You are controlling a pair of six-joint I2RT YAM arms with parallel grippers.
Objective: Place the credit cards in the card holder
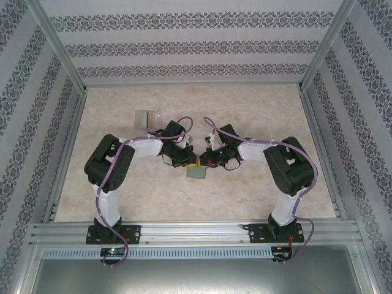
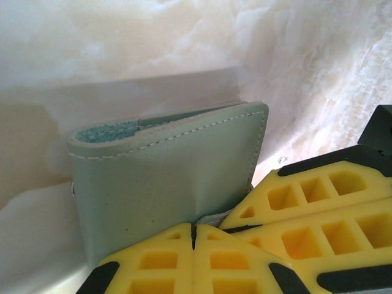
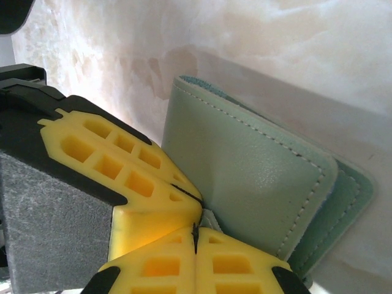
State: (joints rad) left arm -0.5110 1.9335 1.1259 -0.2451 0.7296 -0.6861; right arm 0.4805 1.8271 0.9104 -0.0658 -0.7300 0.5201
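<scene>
The card holder (image 1: pixel 197 173), a sage-green folded wallet, hangs just above the table's middle, held between both arms. In the left wrist view the card holder (image 2: pixel 165 184) stands with its stitched edge upward. My left gripper (image 2: pixel 195 236) is shut on its lower edge, and the right gripper's yellow fingers (image 2: pixel 318 202) press in beside it. From the right wrist, the card holder (image 3: pixel 257 177) shows its two leaves slightly offset, with my right gripper (image 3: pixel 195 236) shut on the same edge next to the left fingers (image 3: pixel 122 159). The credit cards are hidden.
A clear plastic stand (image 1: pixel 147 118) sits on the marble-patterned table (image 1: pixel 263 110) behind the left arm. Aluminium rails (image 1: pixel 196 231) frame the near edge and sides. Patterned walls enclose the cell.
</scene>
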